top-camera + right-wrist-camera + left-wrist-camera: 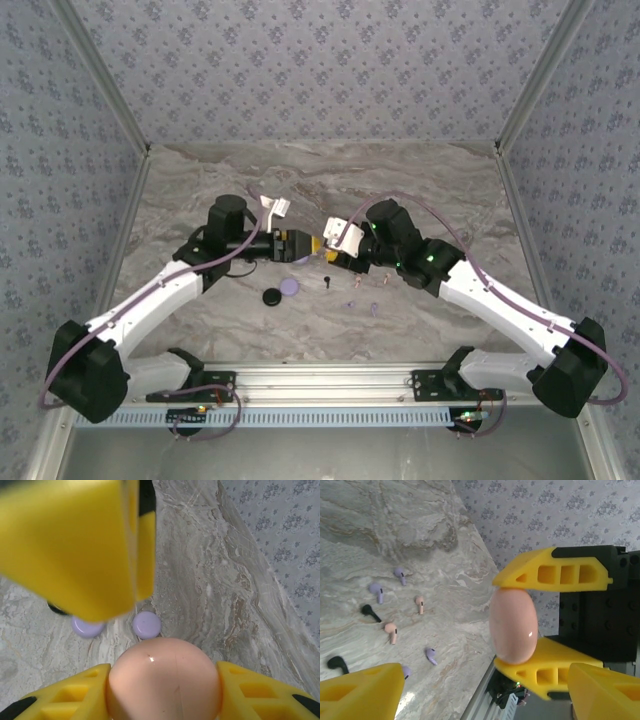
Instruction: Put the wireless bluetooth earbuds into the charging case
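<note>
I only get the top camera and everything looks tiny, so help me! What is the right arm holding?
Observer: A smooth, pale pink, egg-shaped case, pinched between the yellow jaws of the right gripper.
Operator: Is the other one grabbing it too?
Observer: No, the jaws of the left gripper are open.
Operator: How many pink buds can you see?
Observer: Two pale pink stemmed earbuds, both lying outside the case.

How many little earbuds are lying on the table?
8, scattered together on the table: four lavender earbuds, two pink earbuds, two black earbuds; more may be hidden.
</note>
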Robot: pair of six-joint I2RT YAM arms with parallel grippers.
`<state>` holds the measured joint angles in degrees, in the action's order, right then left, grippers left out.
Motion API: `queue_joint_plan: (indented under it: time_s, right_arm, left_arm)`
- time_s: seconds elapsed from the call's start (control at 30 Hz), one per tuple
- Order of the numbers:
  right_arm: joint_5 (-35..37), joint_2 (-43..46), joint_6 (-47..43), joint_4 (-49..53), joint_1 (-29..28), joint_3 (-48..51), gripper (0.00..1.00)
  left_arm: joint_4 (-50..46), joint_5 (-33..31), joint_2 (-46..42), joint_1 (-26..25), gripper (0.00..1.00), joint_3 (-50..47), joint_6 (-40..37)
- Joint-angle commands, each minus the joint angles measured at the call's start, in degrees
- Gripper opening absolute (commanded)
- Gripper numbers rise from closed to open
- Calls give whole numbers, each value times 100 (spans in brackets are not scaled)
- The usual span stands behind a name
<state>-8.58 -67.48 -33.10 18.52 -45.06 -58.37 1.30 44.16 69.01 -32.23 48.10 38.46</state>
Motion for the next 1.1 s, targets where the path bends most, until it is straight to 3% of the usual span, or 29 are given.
queue_joint_plan:
  time_s: [0.0, 0.67, 0.87, 1.07]
  right_arm:
    - [21, 77, -109, -77, -57, -85, 46]
    - [209, -37, 55, -185, -100, -163, 49]
    - [-85, -13, 326, 193, 131, -251, 74]
    - [-888, 279, 738, 719, 552, -208, 97]
  left_arm:
    - [552, 58, 195, -164, 80, 303, 127]
    - [635, 274, 665, -569, 27, 499, 39]
    - [506, -203, 503, -568, 17, 465, -267]
    - [213, -1257, 195, -487, 1, 451, -1064]
